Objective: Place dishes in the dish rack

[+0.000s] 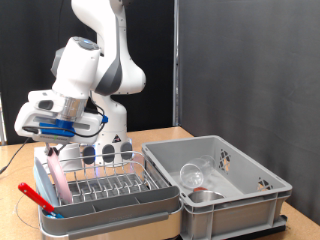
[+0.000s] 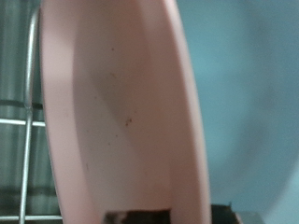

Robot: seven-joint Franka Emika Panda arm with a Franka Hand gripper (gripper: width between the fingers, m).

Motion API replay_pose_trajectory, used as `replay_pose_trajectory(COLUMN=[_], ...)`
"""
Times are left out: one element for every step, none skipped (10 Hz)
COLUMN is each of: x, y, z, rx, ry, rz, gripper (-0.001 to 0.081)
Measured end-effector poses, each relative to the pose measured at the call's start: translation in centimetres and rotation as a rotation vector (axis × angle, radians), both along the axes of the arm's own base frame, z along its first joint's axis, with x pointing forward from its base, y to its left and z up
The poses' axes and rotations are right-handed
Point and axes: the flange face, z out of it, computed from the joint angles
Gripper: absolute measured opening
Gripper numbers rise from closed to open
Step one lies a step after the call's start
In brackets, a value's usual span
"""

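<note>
Pincer (image 1: 52, 148) holds pink plate (image 1: 57, 177) in dish rack (image 1: 110, 200).

White Panda arm with grey joints

The arm (image 1: 98, 55) was built of rounded, glossy white shells joined by dark grey bands. A blue part and black cabling were seen at the wrist, above the gripper (image 1: 52, 148), whose white housing was boxy.

The dish rack (image 1: 110, 195) sits just left of the crate (image 1: 225, 190), which seemingly holds a glass (image 1: 195, 177).
</note>
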Motion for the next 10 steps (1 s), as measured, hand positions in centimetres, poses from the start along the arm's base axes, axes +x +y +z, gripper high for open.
replay_pose_trajectory(x=[0.1, 0.1, 0.1, 0.2, 0.3, 0.4, 0.5, 0.5, 0.6, 0.6], y=[0.0, 0.0, 0.0, 0.0, 0.0, 0.0, 0.0, 0.1, 0.2, 0.5], z=[-0.2, -0.2, -0.2, -0.2, -0.3, -0.4, -0.4, -0.4, -0.6, -1.3], rx=[-0.001, -0.003, -0.004, -0.004, -0.006, -0.007, -0.008, -0.008, -0.008, -0.003], ry=[-0.001, -0.001, -0.001, -0.001, -0.001, -0.001, -0.002, -0.002, 0.002, 0.017], rz=[0.005, 0.007, 0.008, 0.007, 0.006, 0.006, 0.008, 0.011, 0.014, 0.019], gripper=[0.0034, 0.0034, 0.0034, 0.0034, 0.0034, 0.0034, 0.0034, 0.0034, 0.0034, 0.0087])
